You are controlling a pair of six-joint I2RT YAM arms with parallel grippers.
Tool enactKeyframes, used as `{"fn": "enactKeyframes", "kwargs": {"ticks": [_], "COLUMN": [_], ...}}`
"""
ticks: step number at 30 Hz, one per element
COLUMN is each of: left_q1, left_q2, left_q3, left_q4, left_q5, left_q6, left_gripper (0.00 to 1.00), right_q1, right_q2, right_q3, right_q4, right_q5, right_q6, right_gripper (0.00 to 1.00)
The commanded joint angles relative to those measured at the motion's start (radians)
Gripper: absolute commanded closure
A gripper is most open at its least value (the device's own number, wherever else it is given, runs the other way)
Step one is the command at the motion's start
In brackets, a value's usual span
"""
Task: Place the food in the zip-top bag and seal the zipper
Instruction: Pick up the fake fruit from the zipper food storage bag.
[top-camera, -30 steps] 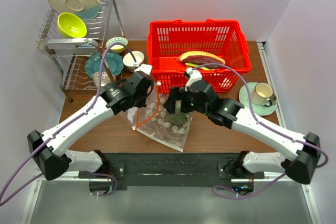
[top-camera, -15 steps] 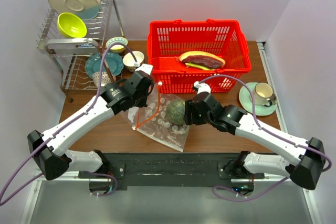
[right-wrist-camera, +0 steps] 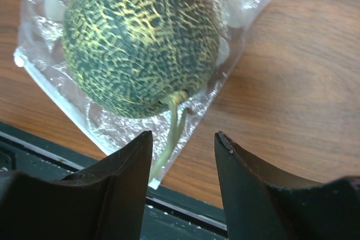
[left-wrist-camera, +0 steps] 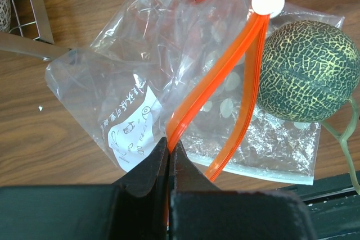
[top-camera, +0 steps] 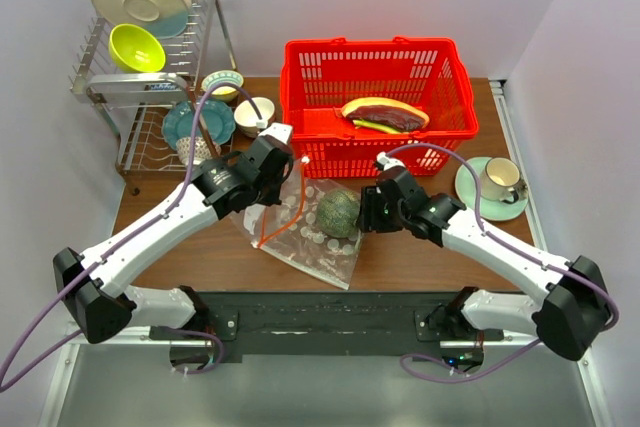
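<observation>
Now that your right arm has pulled back to centre-right of the overhead view, the dark green ball [top-camera: 338,214] sits on its own in mid-frame. It rests on the dotted bag [left-wrist-camera: 264,144], just right of the zipper [left-wrist-camera: 225,82]. A second ago your right jaws were open over it.

The ball appears to lie beside the mouth of the zip-top bag [left-wrist-camera: 129,66] rather than inside it, so it is delivered but probably not yet bagged. The red-brown slab [top-camera: 385,112] and green stalks [top-camera: 372,127] wait in the red basket [top-camera: 375,47] at upper centre.

Your right jaws stand about half apart and empty, with the ball's stem just ahead of them. Your left jaws are pinched tight on the zipper at the bottom of the left wrist view.
</observation>
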Motion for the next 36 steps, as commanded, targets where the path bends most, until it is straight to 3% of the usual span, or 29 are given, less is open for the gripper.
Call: {"fn": "enactKeyframes", "kwargs": {"ticks": [1, 14, 15, 18, 23, 36], "left_q1": [0.001, 0.003, 0.001, 0.001, 0.001, 0.001], "left_q2": [-0.024, -0.035, -0.035, -0.035, -0.035, -0.023], "left_q3": [-0.005, 0.013, 0.015, 0.018, 0.02, 0.072], "left_q4": [0.037, 0.02, 0.02, 0.017, 0.018, -0.012], "left_q5": [0.006, -0.002, -0.002, -0.003, 0.0, 0.023], "left_q6": [-0.005, -0.006, -0.006, -0.005, -0.003, -0.005], "left_gripper": [1.0, 1.0, 1.0, 1.0, 1.0, 1.0], "right_q1": [-0.009, -0.029, -0.028, -0.029, -0.028, -0.026], "right_q2": [0.025, 0.1, 0.102, 0.117, 0.07, -0.26], "right_q3": [-0.004, -0.045, -0.048, -0.03, -0.008, -0.011], "right_q4": [0.07, 0.142, 0.152, 0.163, 0.169, 0.254], "right_q5": [-0.075, -0.106, -0.109, -0.116, -0.164, -0.366], "right_q6": [-0.036, -0.04, -0.044, -0.064, -0.119, -0.17], "right_gripper": [0.5, 0.59, 0.64, 1.0, 1.0, 1.0]}}
